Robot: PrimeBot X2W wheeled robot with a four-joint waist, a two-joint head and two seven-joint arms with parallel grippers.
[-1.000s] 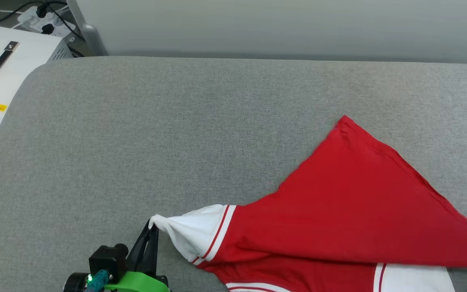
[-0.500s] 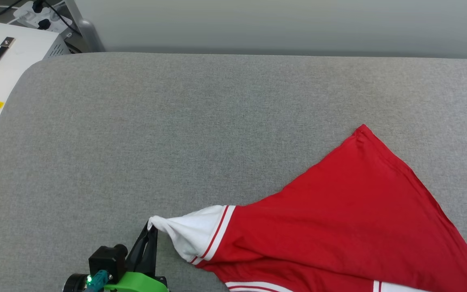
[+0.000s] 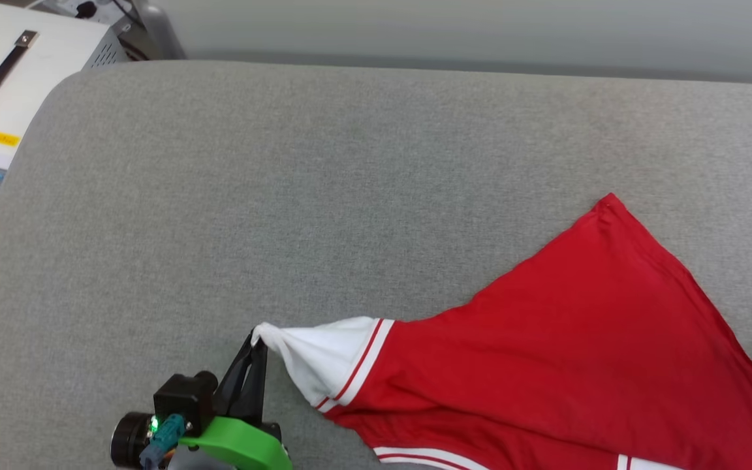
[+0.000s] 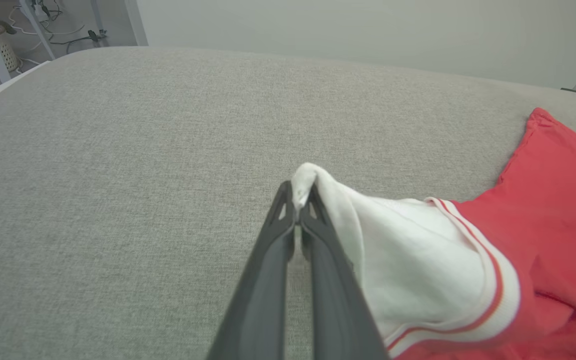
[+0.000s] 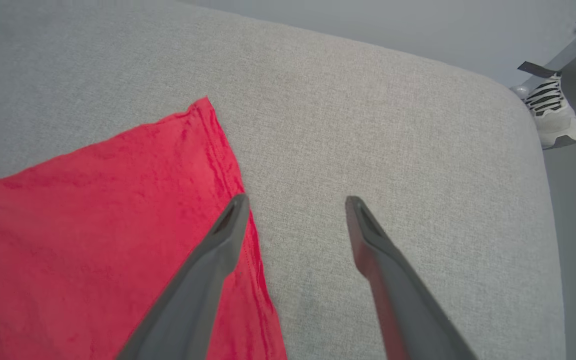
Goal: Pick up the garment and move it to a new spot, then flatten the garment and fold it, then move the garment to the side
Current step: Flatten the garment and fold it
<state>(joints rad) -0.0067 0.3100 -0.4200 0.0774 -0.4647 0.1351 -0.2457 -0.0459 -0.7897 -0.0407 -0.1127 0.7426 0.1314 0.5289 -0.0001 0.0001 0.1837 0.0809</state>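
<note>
Flattening the garment [image 3: 546,365]
Left gripper [image 4: 297,202] jaws pinch the white sleeve tip [image 4: 313,180]; right gripper [image 5: 295,202] jaws spread, empty, over the right hem [image 5: 225,160]; next likely needs regripping there.

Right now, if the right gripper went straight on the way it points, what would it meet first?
Probably the grey cushion, just beside the edge of the shirt. The open right gripper angles down at it; one finger overlaps the red hem, though height is unclear.

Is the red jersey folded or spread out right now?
Loosely spread, not folded: the jersey fans across the grey surface, its white sleeve pinched in the left gripper.
</note>
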